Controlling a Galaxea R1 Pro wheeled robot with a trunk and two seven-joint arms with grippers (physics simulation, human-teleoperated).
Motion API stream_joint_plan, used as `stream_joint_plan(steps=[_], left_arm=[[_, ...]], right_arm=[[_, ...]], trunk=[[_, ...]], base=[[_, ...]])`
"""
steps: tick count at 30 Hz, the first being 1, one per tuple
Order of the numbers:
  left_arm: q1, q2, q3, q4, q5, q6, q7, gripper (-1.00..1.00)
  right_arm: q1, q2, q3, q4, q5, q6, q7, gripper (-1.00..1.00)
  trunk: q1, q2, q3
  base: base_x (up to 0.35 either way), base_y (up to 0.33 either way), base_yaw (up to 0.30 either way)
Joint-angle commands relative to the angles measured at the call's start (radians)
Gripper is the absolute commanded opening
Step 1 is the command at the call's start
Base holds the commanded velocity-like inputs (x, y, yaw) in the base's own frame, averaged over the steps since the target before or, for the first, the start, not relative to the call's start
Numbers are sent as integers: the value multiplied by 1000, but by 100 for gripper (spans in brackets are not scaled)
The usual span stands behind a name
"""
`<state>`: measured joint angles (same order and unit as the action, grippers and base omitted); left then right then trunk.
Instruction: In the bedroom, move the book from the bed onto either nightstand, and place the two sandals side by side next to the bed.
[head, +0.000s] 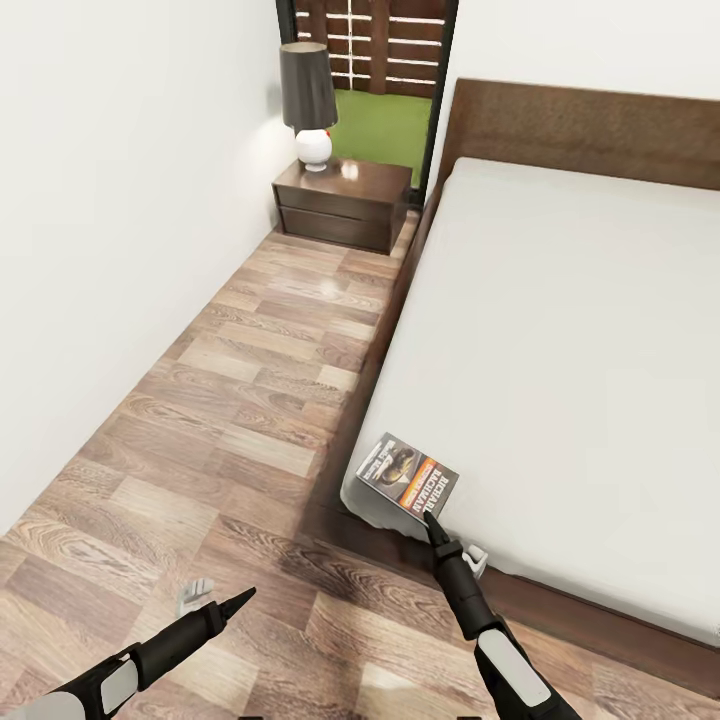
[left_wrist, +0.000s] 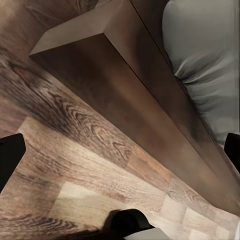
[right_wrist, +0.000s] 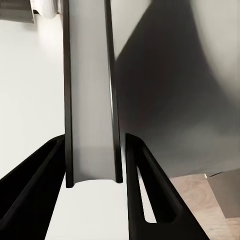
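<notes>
Right gripper (head: 436, 524) clamped on the book (head: 408, 475); both fingers (right_wrist: 150, 200) press its faces, page edge between them. Book held tilted just above the near corner of the bed (head: 560, 330). Left gripper (head: 243, 598) low over the wood floor (head: 230, 400), jaws spread wide, nothing between them. Nightstand (head: 344, 203) with lamp (head: 309, 100) far down the aisle, beside the headboard

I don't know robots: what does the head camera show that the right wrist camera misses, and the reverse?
Head view alone: the nightstand with its lamp, the wood floor, the book's cover, the left gripper.

Right wrist view alone: the book's thin edge clamped between the black jaws, close up.

Both: the book, the right gripper and the grey mattress.
</notes>
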<state>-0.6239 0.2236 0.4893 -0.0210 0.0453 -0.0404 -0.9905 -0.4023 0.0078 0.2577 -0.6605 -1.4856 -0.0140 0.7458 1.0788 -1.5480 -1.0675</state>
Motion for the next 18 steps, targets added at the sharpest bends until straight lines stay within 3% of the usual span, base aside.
stream_joint_plan(steps=[1,18], left_arm=[[0,0,-5,1,4,-4,-2,100],[0,0,-6,1,4,-4,-4,100]], right_arm=[[-1,-1,4,1,-10,-1,3,-100],[-1,-1,5,-2,-10,-3,4,-100]], trunk=[[-4,7,3],[-69,126,56]], base=[[0,0,0],[0,0,0]])
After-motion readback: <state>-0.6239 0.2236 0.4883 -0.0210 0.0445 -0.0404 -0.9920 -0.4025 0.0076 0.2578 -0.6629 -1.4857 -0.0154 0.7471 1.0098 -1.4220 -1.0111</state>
